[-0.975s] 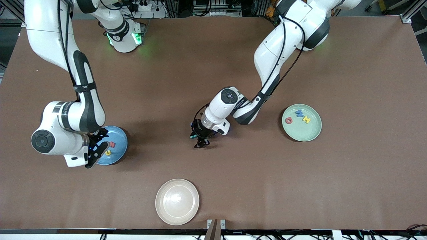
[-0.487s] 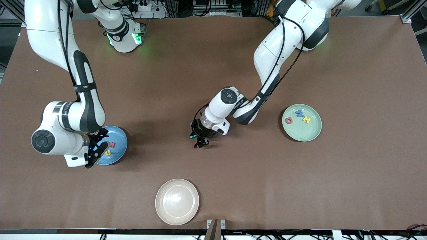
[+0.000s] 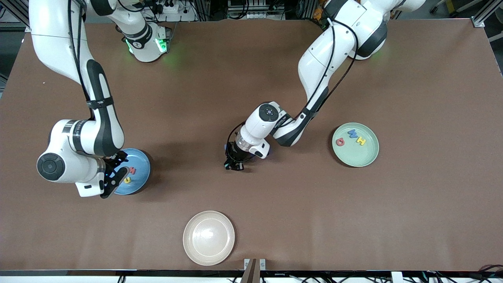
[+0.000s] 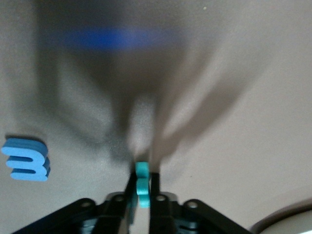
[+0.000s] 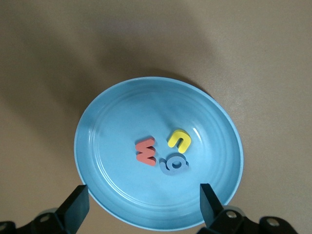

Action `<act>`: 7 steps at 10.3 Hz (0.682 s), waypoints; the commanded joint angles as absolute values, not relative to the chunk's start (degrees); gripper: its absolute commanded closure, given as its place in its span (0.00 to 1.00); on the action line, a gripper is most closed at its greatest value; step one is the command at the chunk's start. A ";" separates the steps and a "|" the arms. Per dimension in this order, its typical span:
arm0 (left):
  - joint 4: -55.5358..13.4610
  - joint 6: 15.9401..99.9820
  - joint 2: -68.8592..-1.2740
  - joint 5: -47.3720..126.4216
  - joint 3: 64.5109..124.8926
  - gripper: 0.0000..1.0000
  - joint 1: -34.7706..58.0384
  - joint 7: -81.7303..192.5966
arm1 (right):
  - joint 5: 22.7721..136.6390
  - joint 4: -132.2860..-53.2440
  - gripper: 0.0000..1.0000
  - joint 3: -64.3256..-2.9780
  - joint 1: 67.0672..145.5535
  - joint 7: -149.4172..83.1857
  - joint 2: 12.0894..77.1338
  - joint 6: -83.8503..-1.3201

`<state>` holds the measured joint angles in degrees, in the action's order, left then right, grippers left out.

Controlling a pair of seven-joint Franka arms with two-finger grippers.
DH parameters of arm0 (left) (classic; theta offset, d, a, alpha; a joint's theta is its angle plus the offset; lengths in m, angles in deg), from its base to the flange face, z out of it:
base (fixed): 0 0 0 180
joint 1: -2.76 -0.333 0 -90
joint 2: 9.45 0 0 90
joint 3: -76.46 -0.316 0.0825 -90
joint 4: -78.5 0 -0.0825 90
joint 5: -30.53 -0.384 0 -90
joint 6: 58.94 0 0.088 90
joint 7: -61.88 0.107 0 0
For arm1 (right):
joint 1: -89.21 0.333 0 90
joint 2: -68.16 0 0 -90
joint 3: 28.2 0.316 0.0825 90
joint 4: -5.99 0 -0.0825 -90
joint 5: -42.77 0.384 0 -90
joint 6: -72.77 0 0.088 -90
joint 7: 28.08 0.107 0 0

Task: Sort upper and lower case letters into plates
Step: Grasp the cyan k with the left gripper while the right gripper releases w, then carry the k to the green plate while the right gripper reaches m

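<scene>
At mid-table our left gripper [image 4: 141, 187] pinches a teal letter [image 4: 142, 176] by its edge; it could twist free once lifted. Our right gripper [image 5: 141, 204] waits, fingers spread, over the blue plate [image 3: 143, 175]. We count three letters there, three in the green plate [image 3: 363, 157], one blue letter [image 4: 25, 160] loose.

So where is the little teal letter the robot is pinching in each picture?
Front view: hidden inside the left gripper, low over the brown table.
Left wrist view: small teal toy letter pinched between the gripper's black fingers.
Right wrist view: not there.
Shared landmark: the brown table.
</scene>
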<state>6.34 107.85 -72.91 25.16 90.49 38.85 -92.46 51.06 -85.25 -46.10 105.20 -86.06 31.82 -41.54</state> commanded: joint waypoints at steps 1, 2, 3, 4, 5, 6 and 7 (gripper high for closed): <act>7.22 108.14 -73.43 26.23 89.56 1.00 39.15 -88.69 | 51.65 -85.76 0.00 -45.61 105.03 -86.44 33.18 -40.44; 6.96 107.53 -72.91 26.14 89.56 1.00 38.80 -88.24 | 51.65 -85.76 0.00 -45.60 105.03 -86.44 33.18 -40.34; 6.96 106.22 -72.47 26.14 89.56 1.00 38.62 -88.15 | 51.65 -85.59 0.00 -45.52 105.03 -86.36 33.27 -40.00; 6.96 104.03 -71.68 26.05 89.56 1.00 38.53 -87.10 | 51.65 -85.24 0.00 -45.52 105.12 -86.27 33.27 -39.30; 6.96 100.97 -70.37 26.22 90.17 1.00 37.23 -83.96 | 51.74 -85.06 0.00 -45.43 105.29 -86.27 33.36 -38.68; 6.78 99.72 -69.74 26.14 92.00 1.00 35.30 -82.01 | 52.95 -84.97 0.00 -45.34 105.64 -86.27 33.36 -38.59; 6.43 97.44 -69.13 26.05 93.59 1.00 33.28 -79.12 | 54.01 -84.97 0.00 -45.25 106.43 -86.18 33.36 -38.67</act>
<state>7.56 100.86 -71.13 25.16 91.25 36.10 -83.54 52.39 -84.45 -45.60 105.66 -86.05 31.95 -39.61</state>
